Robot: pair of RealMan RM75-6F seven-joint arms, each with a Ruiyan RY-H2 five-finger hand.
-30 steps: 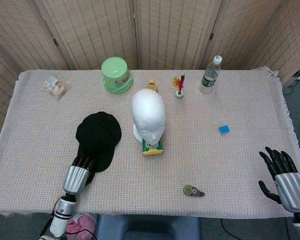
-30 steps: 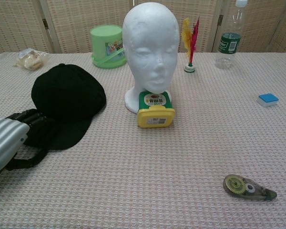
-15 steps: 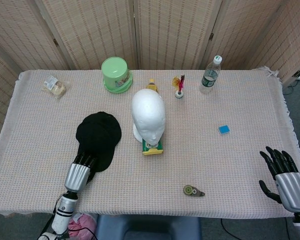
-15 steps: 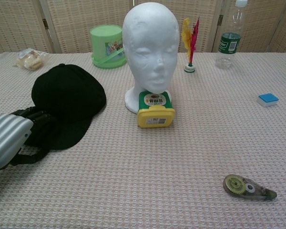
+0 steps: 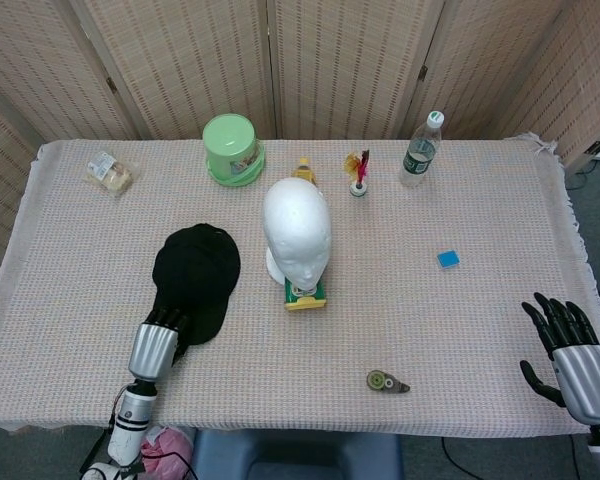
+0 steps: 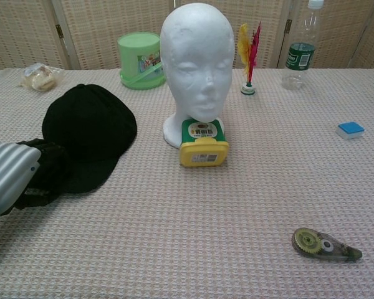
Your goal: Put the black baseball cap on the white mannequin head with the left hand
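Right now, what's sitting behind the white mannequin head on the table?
From the head view, a small yellow bottle peeks out right behind the mannequin head. Only its top shows; the rest is covered. Further back stands a green tub.

Cap and mannequin head on table
Black cap (image 5: 195,278) lies flat, left of upright white mannequin head (image 5: 296,236), brim toward near edge.
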